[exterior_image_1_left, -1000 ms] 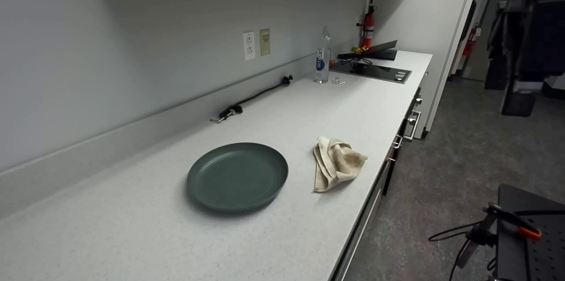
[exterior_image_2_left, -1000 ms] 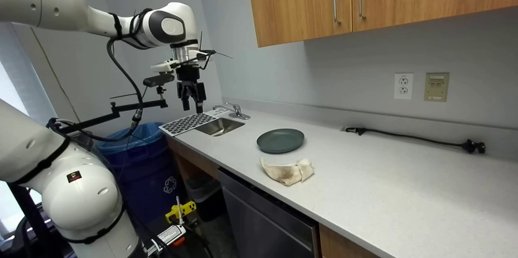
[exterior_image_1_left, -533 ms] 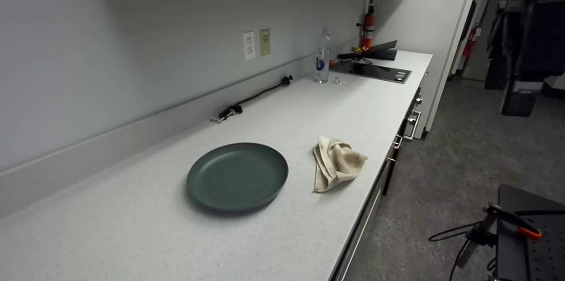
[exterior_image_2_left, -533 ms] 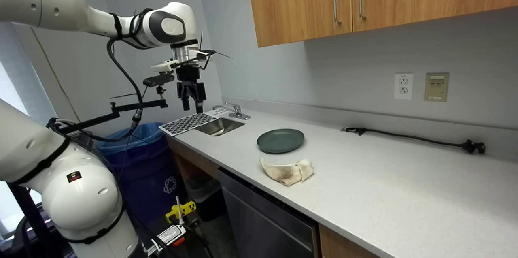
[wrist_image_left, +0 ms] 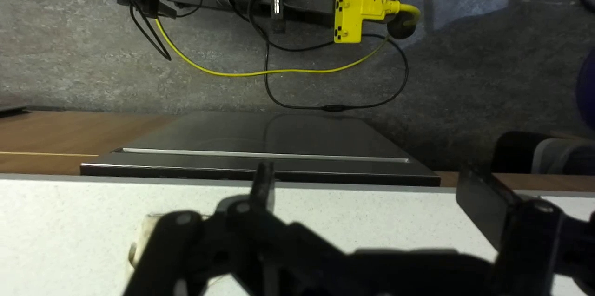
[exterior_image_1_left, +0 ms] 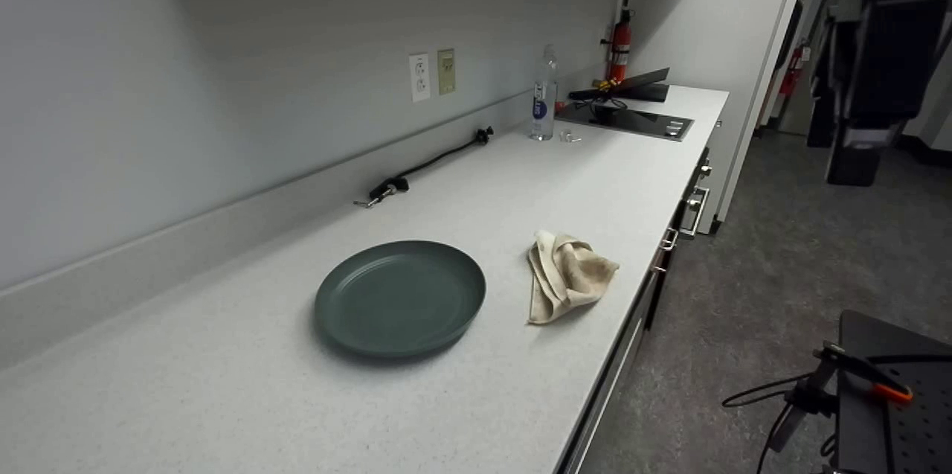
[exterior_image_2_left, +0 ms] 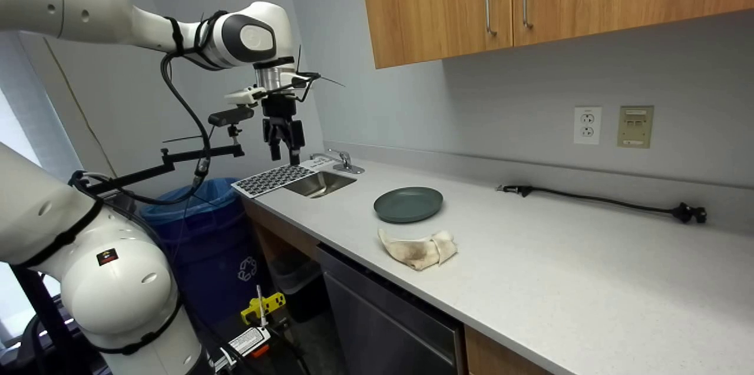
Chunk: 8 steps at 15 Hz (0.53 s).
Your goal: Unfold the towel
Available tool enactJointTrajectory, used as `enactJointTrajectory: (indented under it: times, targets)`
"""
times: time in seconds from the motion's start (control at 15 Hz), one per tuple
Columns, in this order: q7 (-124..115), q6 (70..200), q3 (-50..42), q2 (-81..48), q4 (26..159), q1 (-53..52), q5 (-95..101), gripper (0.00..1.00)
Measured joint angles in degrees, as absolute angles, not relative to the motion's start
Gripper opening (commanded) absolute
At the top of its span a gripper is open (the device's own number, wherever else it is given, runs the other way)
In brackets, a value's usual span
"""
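Gripper [exterior_image_2_left: 285, 159] up in the air, fingers [wrist_image_left: 485, 207] spread wide — well apart from the towel [exterior_image_1_left: 574, 277]. Towel sits on the counter [exterior_image_1_left: 416, 414] near its front edge, rumpled and folded over itself. Plate [exterior_image_1_left: 400, 299] beside it, gap between — wrist view has most of the towel hidden.

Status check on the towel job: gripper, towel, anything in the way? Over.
Gripper open, empty, up in the air. Towel bunched on the counter, not yet unfolded. Plate beside it, not touching; might crowd the spreading.
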<state>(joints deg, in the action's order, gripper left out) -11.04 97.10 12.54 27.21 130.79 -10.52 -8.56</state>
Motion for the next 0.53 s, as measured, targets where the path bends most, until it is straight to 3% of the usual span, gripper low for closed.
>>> enactJointTrajectory:
  times: [0.53]
  targets:
    - [-10.15,97.1,11.05,25.44,130.78,-9.63,-7.71,1.0]
